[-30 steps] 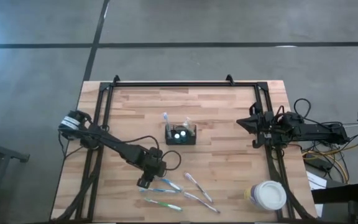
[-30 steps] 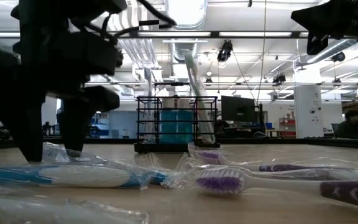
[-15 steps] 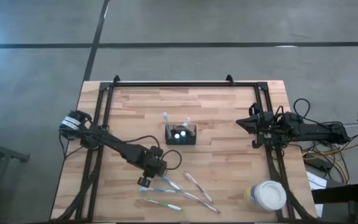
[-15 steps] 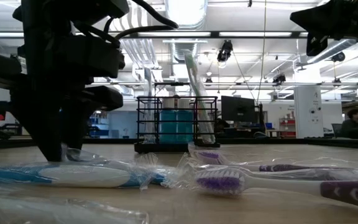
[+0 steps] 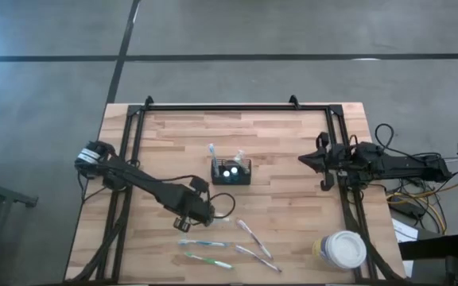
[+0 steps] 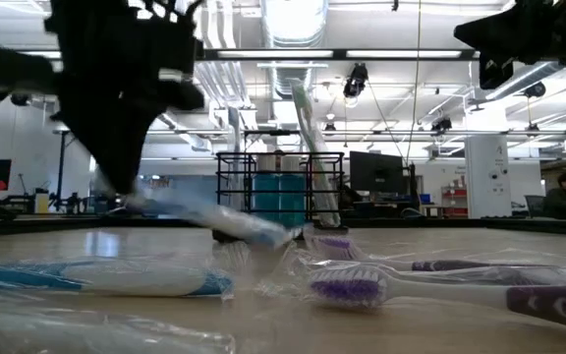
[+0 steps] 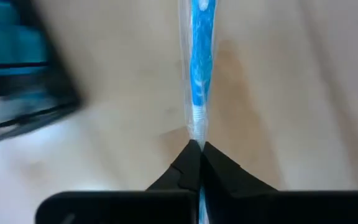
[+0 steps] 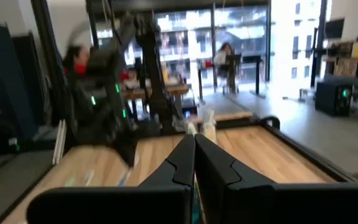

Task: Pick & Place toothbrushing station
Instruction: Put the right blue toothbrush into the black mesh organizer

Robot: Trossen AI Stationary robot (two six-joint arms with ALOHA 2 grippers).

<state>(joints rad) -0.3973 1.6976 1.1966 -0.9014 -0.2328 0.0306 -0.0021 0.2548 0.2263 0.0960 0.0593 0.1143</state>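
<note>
Lifted since earlier: blue toothbrush [image 7: 201, 68] off table [image 5: 293, 214] | left gripper [image 7: 196, 149] jaws clamped on its end | right gripper [image 8: 194, 140] jaws closed, empty

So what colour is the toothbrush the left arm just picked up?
Blue and white, in clear wrapping; the toothbrush shows best in the left wrist view.

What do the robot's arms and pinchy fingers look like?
Both arms are dark, thin and jointed, with loose black cables looping along them. The left gripper and right gripper each have two black fingers tapering to points. The left arm's base end carries a pale band.
</note>
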